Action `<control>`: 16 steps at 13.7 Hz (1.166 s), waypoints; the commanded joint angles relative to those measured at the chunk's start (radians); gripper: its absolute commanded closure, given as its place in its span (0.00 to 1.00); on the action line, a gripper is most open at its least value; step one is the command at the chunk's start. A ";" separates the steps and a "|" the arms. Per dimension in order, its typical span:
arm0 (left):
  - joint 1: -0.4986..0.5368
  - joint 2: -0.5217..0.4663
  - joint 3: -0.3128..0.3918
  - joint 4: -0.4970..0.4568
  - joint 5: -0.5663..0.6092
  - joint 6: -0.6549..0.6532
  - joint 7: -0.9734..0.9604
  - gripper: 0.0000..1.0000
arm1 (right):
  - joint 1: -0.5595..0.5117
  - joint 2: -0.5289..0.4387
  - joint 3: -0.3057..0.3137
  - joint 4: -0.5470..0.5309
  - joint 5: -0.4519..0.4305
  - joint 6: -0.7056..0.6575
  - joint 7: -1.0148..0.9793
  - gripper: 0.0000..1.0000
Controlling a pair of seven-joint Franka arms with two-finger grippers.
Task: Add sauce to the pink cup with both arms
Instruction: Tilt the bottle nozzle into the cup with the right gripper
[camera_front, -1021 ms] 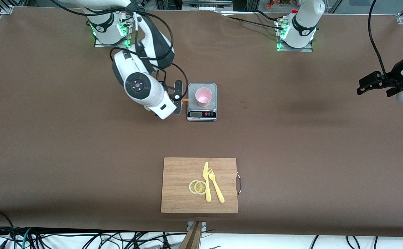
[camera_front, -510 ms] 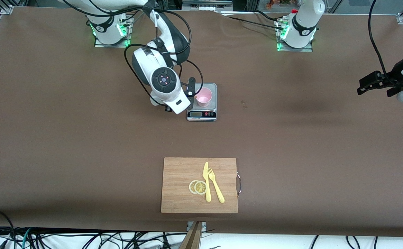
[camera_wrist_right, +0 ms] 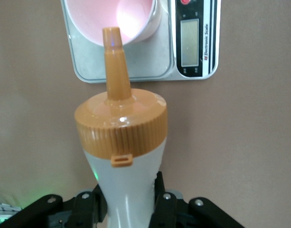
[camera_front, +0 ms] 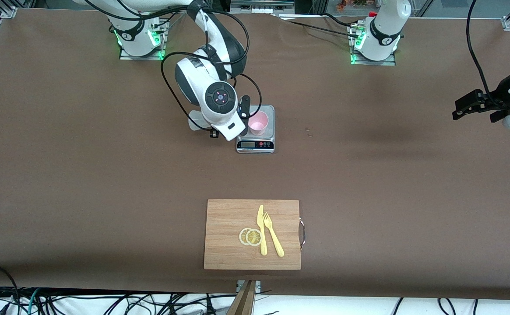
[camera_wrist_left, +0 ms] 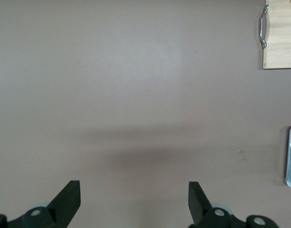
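Observation:
The pink cup stands upright on a small silver kitchen scale in the middle of the table. My right gripper is over the scale's edge toward the right arm's end. It is shut on the sauce bottle, which the wrist hides in the front view. In the right wrist view the gripper clamps the whitish bottle. The bottle's orange nozzle points over the rim of the pink cup. My left gripper is open and empty, waiting over bare table at the left arm's end; it also shows in the left wrist view.
A wooden cutting board lies nearer to the front camera than the scale, with a yellow knife, a fork and two lemon slices. The scale's display faces the front camera. The board's handle shows in the left wrist view.
My right arm has carried the sauce bottle toward the scale, so the nozzle now points over the pink cup. The left arm has not moved.

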 commanded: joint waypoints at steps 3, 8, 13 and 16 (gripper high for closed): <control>0.008 0.010 -0.002 0.024 -0.027 -0.007 0.011 0.00 | 0.004 0.032 0.030 0.060 -0.067 -0.070 0.065 0.88; 0.007 0.011 -0.002 0.024 -0.027 -0.005 0.012 0.00 | 0.019 0.043 0.030 0.062 -0.093 -0.072 0.089 0.88; 0.008 0.014 -0.002 0.024 -0.027 -0.005 0.011 0.00 | 0.042 0.094 0.033 0.140 -0.116 -0.119 0.143 0.88; 0.008 0.014 -0.002 0.024 -0.027 -0.005 0.011 0.00 | 0.055 0.101 0.031 0.144 -0.137 -0.121 0.145 0.88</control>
